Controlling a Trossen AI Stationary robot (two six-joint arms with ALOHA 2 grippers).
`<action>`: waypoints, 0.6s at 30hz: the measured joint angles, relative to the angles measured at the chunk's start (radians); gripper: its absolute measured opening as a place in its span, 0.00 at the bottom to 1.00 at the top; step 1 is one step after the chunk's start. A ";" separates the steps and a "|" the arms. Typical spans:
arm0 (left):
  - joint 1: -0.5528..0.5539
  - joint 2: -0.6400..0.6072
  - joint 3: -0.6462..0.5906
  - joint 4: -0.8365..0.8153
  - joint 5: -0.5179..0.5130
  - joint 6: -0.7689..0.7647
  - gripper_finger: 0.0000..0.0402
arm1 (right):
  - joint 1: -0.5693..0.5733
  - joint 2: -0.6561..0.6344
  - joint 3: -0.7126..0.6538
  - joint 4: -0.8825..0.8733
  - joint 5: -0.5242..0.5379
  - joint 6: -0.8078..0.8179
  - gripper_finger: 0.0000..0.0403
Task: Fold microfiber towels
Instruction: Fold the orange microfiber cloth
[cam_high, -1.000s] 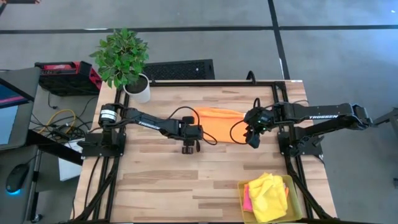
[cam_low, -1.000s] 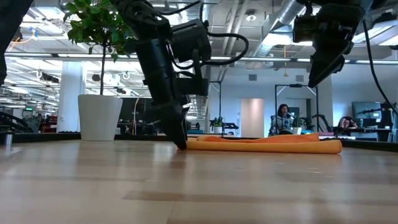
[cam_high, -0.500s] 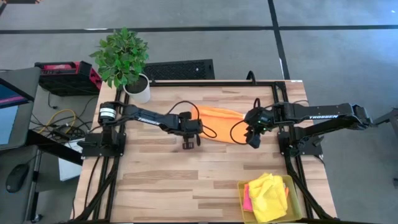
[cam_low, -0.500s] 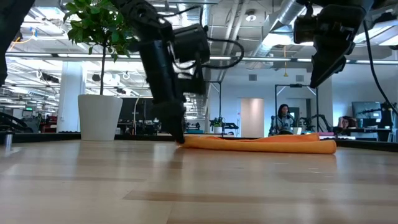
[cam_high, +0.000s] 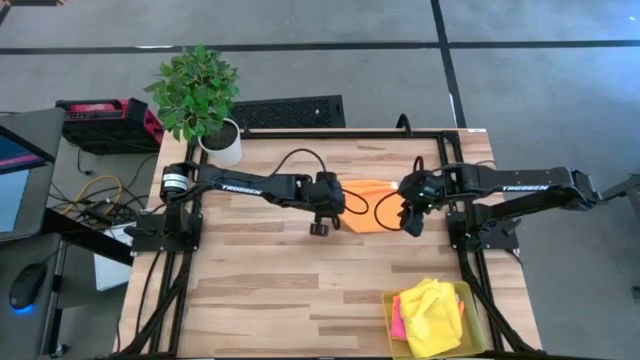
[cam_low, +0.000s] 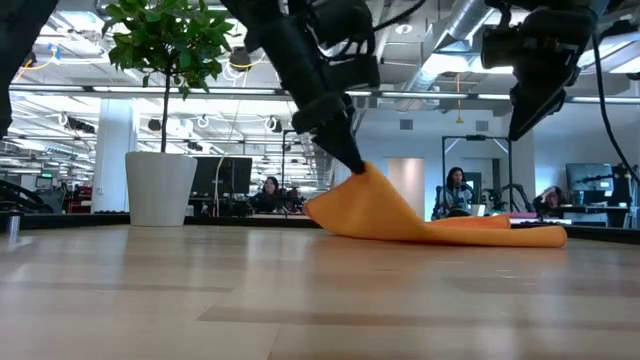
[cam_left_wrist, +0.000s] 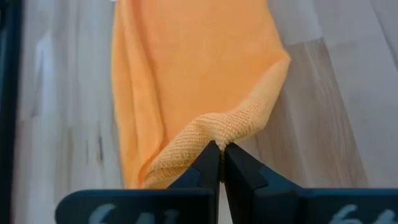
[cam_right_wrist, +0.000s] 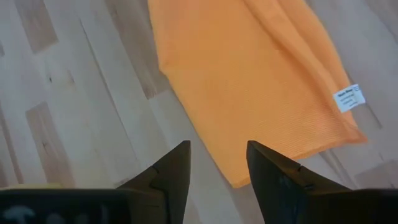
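Observation:
One orange microfiber towel (cam_high: 372, 205) lies mid-table between my two grippers. My left gripper (cam_high: 335, 200) is shut on its left end and holds that end up like a tent peak (cam_low: 362, 178). The towel's right part (cam_low: 500, 233) rests flat on the wood. My right gripper (cam_low: 527, 118) hangs open above the towel's right end and touches nothing; its wrist view shows the towel (cam_right_wrist: 249, 81) and a white label (cam_right_wrist: 348, 98). A yellow towel (cam_high: 432, 312) and a pink towel (cam_high: 397, 318) lie bunched in a tray. My left gripper pinches the towel's hemmed edge (cam_left_wrist: 222, 134) between its two shut fingers (cam_left_wrist: 209, 163), at a small bunched fold. The fingers slant down from above and from the table's left. The held end is lifted clear, and the cloth slopes down to the part lying on the table (cam_low: 450, 230).
A potted plant (cam_high: 205, 100) in a white pot stands at the table's far left corner. The translucent yellow tray (cam_high: 470, 295) sits at the near right corner. Bare wood (cam_high: 260, 290) spreads over the near left. People sit in the room beyond the table (cam_low: 455, 190).
My left gripper has shut on the towel's left end, then risen and gone toward the table's right edge. The towel's left part has been lifted and carried over toward its right part, which has stayed on the table. My right gripper has kept its place.

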 joint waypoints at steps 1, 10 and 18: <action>0.001 0.012 0.008 0.004 0.006 0.014 0.00 | -0.004 -0.008 0.000 0.000 0.000 0.000 0.44; 0.007 0.169 0.241 -0.025 0.031 0.035 0.00 | -0.027 -0.130 0.000 -0.025 0.000 0.000 0.44; 0.017 0.312 0.505 -0.135 0.034 0.117 0.00 | -0.002 -0.217 0.000 -0.029 -0.004 0.000 0.45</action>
